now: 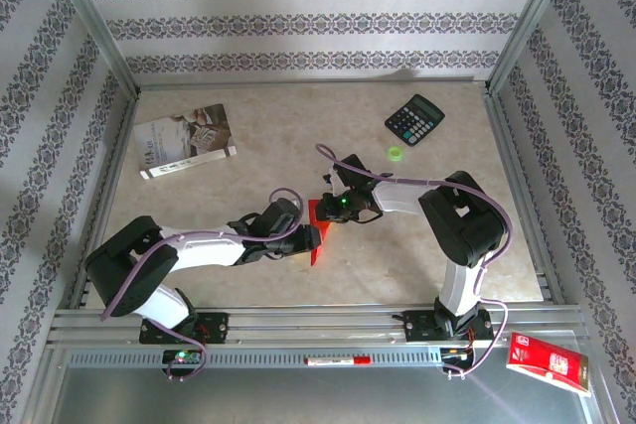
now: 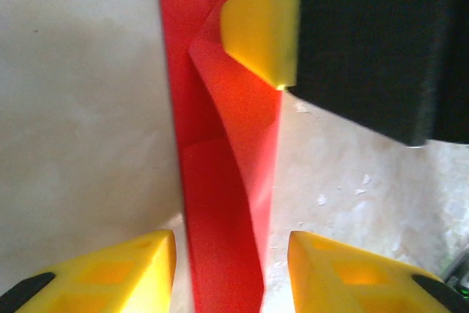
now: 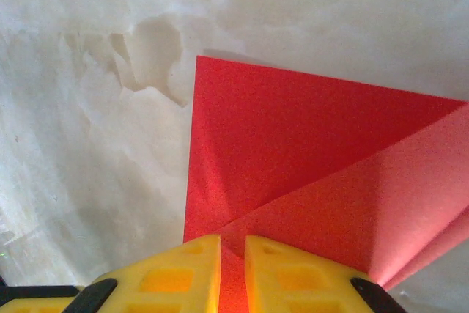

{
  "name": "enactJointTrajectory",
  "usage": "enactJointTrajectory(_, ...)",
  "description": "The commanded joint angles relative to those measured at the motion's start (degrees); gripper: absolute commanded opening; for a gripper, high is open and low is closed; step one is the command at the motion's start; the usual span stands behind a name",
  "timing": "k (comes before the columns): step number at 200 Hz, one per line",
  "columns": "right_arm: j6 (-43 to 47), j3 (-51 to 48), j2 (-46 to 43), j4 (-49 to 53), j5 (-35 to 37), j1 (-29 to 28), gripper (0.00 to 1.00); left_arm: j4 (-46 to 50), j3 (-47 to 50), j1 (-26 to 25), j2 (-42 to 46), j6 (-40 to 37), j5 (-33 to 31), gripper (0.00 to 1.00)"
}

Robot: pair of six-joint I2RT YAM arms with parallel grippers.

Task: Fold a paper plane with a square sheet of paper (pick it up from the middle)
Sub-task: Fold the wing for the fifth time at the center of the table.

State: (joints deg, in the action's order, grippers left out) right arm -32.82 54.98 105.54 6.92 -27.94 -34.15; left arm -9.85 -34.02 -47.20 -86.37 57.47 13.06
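Yellow pads (image 3: 183, 276) of the right gripper (image 3: 232, 273) are pinched nearly together on an edge of the square sheet of thin bright red paper (image 3: 293, 144), with a sliver of red between them. From that grip, diagonal flaps run out toward three o'clock: the sheet is partly creased but no dart yet.

At the left gripper (image 2: 231, 273) the jaws stand apart, astride the narrow folded strip and gripping nothing. The right gripper's finger sits on the paper at twelve o'clock in that wrist view.

From above, the sheet lies near the middle of the beige marbled table (image 1: 248, 106). A black desk calculator (image 1: 413, 119) lies at one o'clock and a grey-white printed booklet (image 1: 186, 141) at ten o'clock.

A mid-sequence fold seems in hand. Next, the left jaws should close squarely on the raised layer and flatten it along the crease without tugging the sheet from the right pinch.
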Motion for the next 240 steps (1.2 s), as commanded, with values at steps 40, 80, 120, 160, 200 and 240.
enactJointTrajectory(40, -0.08, -0.69, 1.77, 0.88, 0.76, 0.01, 0.17, 4.67, -3.48, -1.86, -1.36, -2.69, -1.96, 0.57)
enactJointTrajectory(80, -0.05, -0.59, 1.85, 0.86, 0.61, 0.04, 0.17, 10.51, -8.4, -3.62, -5.68, -5.95, -4.12, 0.59)
enactJointTrajectory(120, -0.06, -0.48, 1.73, 0.75, 0.43, 0.05, 0.17, 15.39, -11.36, -4.91, -8.5, -8.0, -7.88, 0.57)
enactJointTrajectory(160, -0.21, -0.48, 1.87, 0.51, 0.26, 0.14, 0.17, 17.07, -11.38, -5.18, -8.12, -8.34, -10.3, 0.53)
enactJointTrajectory(200, -0.06, -0.79, 1.77, 0.47, 0.26, 0.34, 0.17, 17.31, -10.37, -5.18, -3.23, -8.84, -10.83, 0.52)
enactJointTrajectory(240, -0.22, -1.1, 1.69, 0.26, 0.26, 0.4, 0.17, 17.54, -10.79, -5.18, -4.2, -9.98, -10.58, 0.55)
